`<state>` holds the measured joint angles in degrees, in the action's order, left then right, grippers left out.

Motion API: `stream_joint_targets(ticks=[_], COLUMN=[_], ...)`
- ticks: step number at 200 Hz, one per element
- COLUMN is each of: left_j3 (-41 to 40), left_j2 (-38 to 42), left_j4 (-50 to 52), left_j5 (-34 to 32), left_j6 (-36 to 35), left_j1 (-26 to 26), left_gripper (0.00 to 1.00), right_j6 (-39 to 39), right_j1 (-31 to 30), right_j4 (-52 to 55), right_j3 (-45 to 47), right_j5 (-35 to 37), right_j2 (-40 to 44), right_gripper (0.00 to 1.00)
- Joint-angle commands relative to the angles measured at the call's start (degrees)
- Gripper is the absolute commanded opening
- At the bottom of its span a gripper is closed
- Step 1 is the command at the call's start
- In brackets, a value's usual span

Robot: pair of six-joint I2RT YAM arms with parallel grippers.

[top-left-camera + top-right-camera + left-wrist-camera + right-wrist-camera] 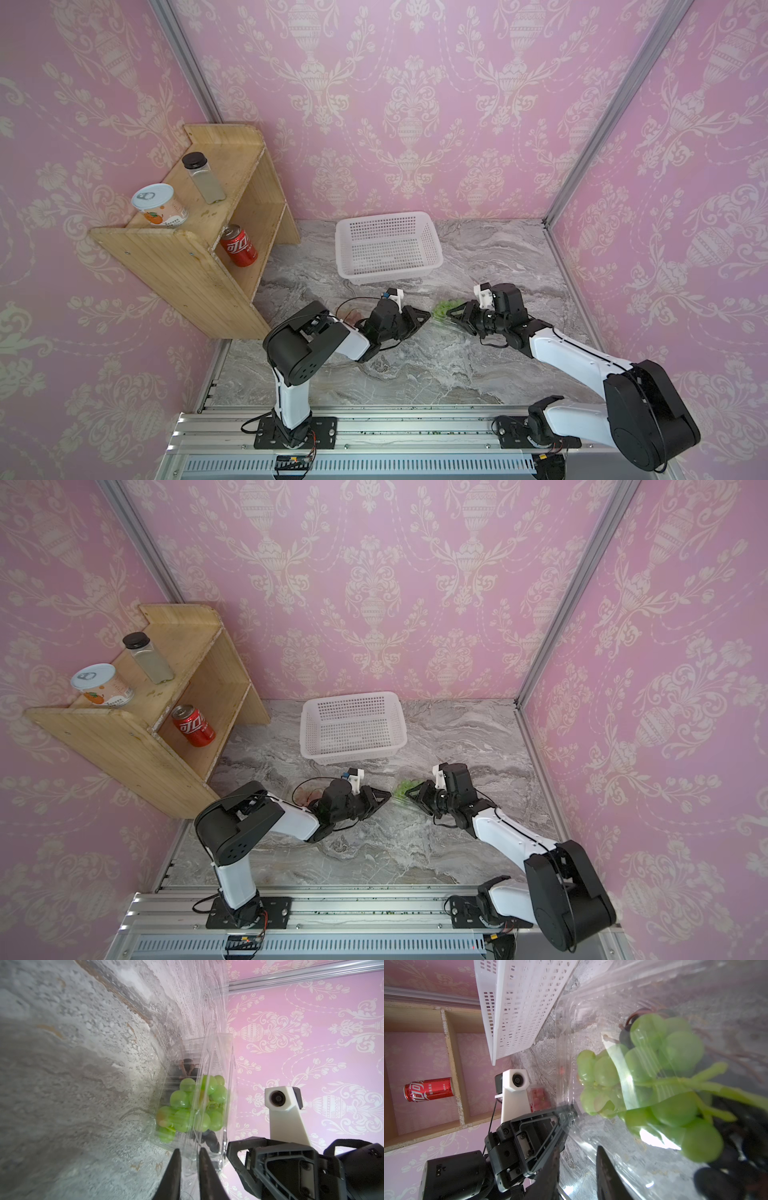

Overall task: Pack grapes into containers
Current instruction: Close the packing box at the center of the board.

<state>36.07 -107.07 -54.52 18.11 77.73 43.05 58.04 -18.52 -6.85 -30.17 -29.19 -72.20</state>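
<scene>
Two grippers meet at ctr-right of both top views, either side of the small clear plastic punnet box (441, 323). It sits on the table just below the white perforated plastic basket (345, 249). Inside it you have a light green bunch of round grapes (446, 308), w/ dark berries (211, 1139) behind. Some pink-red berries (539, 1099) show in a second clear box (532, 1087), picture-left, by the L arm.

L gripper (189, 1152): tips nearly together w/ clear plastic btwn them; can't tell if it's pinching or just loose around it. R gripper (578, 1152): tips part spread, straddling the box wall; gripping or not, can't tell either.

Judgement: you're steadying or closing this box. Thin plastic flexes, so squeeze lightly and hold one side firm before the other lets go. Don't drag it, and watch the green stem (685, 1082) near the edge.

Surface is a grey marble-look tabletop (415, 374); looks smooth, so the box will prob. slide. Room: pink damask wallpaper (415, 104), wooden shelf unit (187, 270) at left w/ a red cola can (239, 246).
</scene>
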Motion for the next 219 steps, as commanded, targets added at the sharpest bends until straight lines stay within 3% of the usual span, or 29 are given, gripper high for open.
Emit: stream_joint_targets(ticks=[1,85,119,145,156,195,219], left_j3=[-0.60,-0.53,-1.05,-0.77,-0.07,1.97,3.95], left_j2=[-2.13,-2.78,-2.14,-0.51,0.44,6.02,10.10], left_j4=[-1.11,-1.91,-1.57,-0.10,1.74,11.04,18.18], left_j5=[0.17,0.35,-0.04,-0.35,-0.27,-1.87,-2.98], left_j6=[1.31,1.74,1.56,0.39,-0.39,-5.09,-9.04], left_j1=[0.70,0.89,0.94,0.85,0.81,0.51,-0.02], left_gripper=[0.17,0.09,0.10,0.17,0.26,0.42,0.43], right_j6=[-0.34,-0.27,-0.27,-0.48,-0.65,-2.97,-4.38], right_j1=[-0.44,-0.40,-0.38,-0.41,-0.45,-0.46,-0.37], right_j4=[0.80,0.61,0.46,0.73,1.13,4.80,7.18], right_j3=[-0.08,0.32,0.25,-0.10,-0.60,-3.24,-5.07], right_j5=[0.27,0.34,0.13,0.10,-0.07,0.06,0.22], right_j2=[-1.37,-1.36,-1.45,-1.10,-0.76,1.43,2.54], right_gripper=[0.31,0.31,0.31,0.31,0.31,0.32,0.33])
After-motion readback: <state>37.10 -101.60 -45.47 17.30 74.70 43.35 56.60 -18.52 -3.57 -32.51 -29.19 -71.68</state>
